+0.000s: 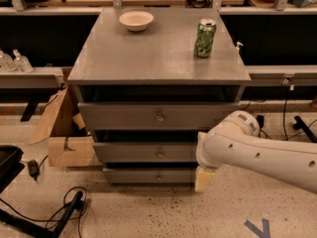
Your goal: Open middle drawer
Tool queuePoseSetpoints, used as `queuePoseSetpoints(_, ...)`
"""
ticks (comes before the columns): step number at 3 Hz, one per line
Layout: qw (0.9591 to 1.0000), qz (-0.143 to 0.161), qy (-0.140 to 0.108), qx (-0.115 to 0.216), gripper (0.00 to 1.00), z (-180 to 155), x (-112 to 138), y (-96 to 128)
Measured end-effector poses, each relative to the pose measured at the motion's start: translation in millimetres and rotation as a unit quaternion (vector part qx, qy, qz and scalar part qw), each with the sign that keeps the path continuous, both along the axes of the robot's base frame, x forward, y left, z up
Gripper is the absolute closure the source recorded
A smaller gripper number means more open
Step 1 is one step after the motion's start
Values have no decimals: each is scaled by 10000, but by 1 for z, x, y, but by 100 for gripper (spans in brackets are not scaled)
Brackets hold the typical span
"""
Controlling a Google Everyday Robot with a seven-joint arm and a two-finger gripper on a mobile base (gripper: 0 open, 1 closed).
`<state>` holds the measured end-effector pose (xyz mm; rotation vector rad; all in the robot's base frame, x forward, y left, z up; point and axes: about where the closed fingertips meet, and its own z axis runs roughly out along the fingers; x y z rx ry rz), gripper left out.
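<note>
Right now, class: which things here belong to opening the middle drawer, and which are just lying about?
Job: middle drawer; its knob; gripper, low beside the cabinet.
Lying about: bowl; green can; cardboard box.

High frontal view onto cabinet (158, 58), tool (204, 178) lower right

You had a bowl (136, 20) at the back of the worktop (148, 58), a can (205, 37) to its right; a box (69, 150) stood on the floor.
</note>
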<state>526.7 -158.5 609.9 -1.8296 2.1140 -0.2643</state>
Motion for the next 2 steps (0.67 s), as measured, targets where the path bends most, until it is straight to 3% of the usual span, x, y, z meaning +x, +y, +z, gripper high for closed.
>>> queuePoseSetpoints(2,9994,150,294,-46,0,-77,23,8)
